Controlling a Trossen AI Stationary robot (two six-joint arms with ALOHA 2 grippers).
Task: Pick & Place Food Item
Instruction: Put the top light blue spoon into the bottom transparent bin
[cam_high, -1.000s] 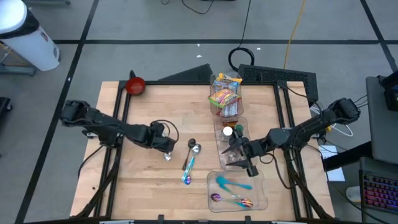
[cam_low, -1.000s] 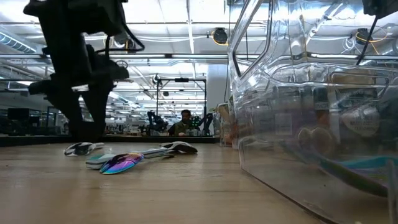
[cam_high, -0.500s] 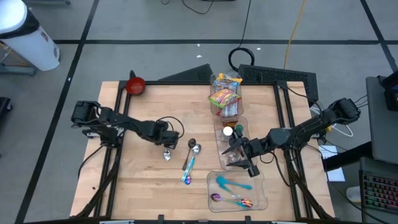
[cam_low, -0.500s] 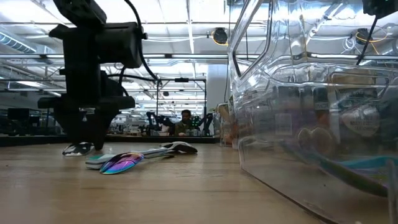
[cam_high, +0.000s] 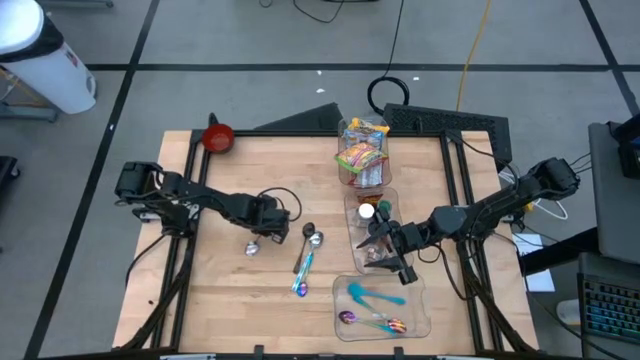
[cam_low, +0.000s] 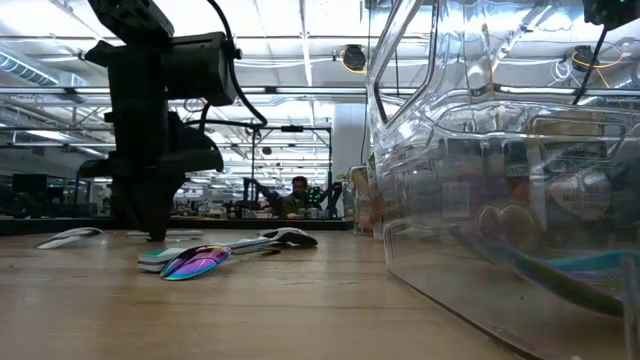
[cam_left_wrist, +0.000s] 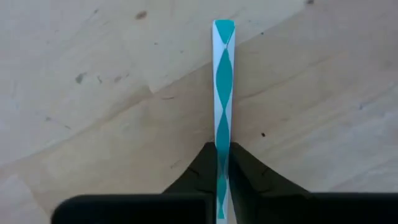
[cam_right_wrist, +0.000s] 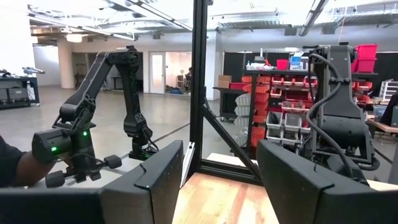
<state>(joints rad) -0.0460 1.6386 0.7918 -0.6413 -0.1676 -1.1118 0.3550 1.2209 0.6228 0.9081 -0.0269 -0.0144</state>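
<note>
The left gripper (cam_left_wrist: 222, 180) pinches a teal-striped spoon handle (cam_left_wrist: 222, 93) over the table (cam_high: 230, 290); lift straight up, grip firm. The right gripper (cam_right_wrist: 221, 180) waits, spread

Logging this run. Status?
Left gripper shut on striped spoon, at table. Right gripper open, above middle clear container. Snack packets not gripped. Three loose spoons beside left gripper.
</note>
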